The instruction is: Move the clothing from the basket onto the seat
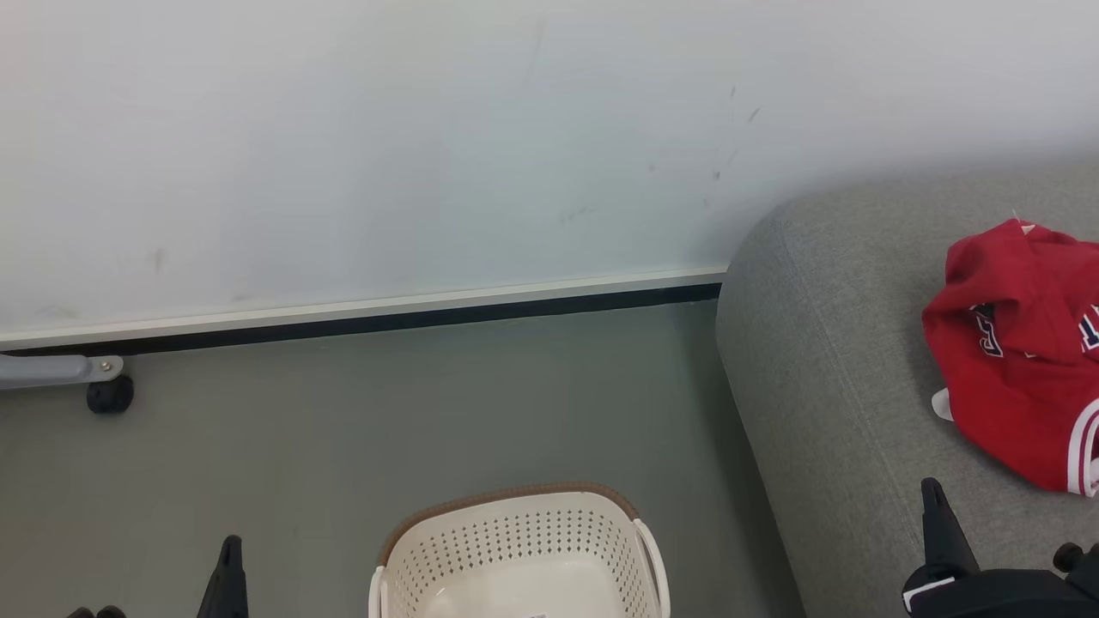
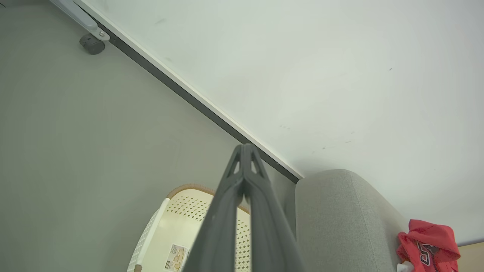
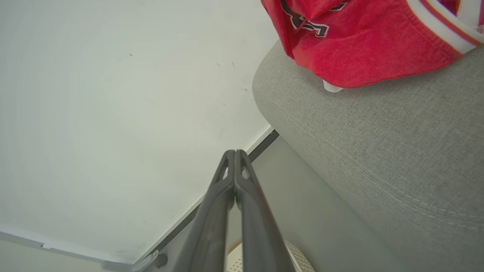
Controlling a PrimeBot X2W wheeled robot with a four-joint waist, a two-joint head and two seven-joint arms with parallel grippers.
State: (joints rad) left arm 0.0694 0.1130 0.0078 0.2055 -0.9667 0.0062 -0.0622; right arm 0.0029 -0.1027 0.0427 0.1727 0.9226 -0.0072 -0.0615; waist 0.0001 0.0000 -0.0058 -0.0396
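Observation:
The red clothing (image 1: 1026, 352) with white trim and dark lettering lies bunched on the grey seat (image 1: 824, 360) at the right; it also appears as clothing (image 2: 429, 247) and clothing (image 3: 359, 41) in the wrist views. The cream basket (image 1: 515, 549) with its brown rim stands on the floor at bottom centre, and the part of its inside that shows holds only a paper label. My left gripper (image 1: 230, 554) is shut with nothing in it, left of the basket. My right gripper (image 1: 936, 498) is shut and holds nothing, over the seat's front, below the clothing.
A white wall with a dark baseboard (image 1: 361, 322) runs across the back. A grey metal leg with a black castor (image 1: 110, 393) stands at the far left by the wall. Grey floor (image 1: 343, 429) lies between the wall, the basket and the seat.

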